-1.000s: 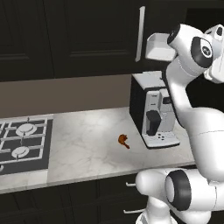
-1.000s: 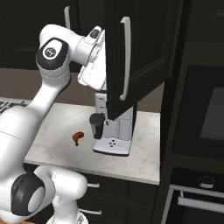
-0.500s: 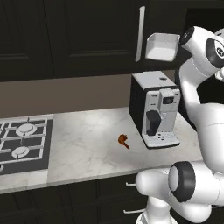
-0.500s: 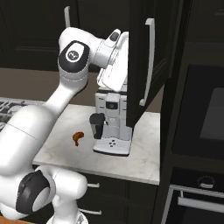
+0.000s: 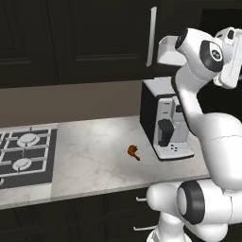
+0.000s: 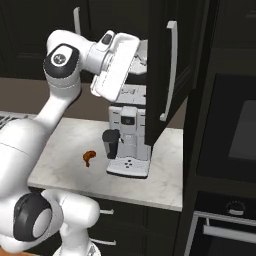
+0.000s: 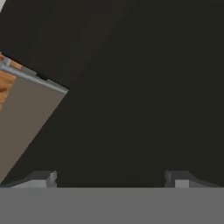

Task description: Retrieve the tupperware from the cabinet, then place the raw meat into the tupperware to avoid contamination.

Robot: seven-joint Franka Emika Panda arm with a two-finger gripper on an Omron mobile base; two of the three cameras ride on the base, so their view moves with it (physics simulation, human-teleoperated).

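The white tupperware [image 5: 166, 51] sits on the dark shelf of the open cabinet [image 6: 160, 60], above the coffee machine; my arm's elbow covers its right end. The raw meat [image 5: 133, 151] [image 6: 89, 157], small and reddish-brown, lies on the marble counter just left of the machine. My hand [image 6: 116, 66] is raised at shelf height, in front of the cabinet opening and left of the swung-out door. In the hand view my gripper [image 7: 110, 179] is open, its fingertips [image 7: 43, 178] wide apart, with nothing between them and dark cabinet ahead.
A coffee machine [image 5: 165, 123] [image 6: 129, 137] stands on the counter [image 5: 94, 156] under the cabinet. The open door with its silver handle [image 6: 171, 70] juts out to the right of my hand. A gas hob [image 5: 23, 151] lies at the left and a built-in oven [image 6: 235, 135] at the right.
The cabinet door has swung further open. My hand has drawn back left from the door, and my elbow has shifted across the tupperware's right end.
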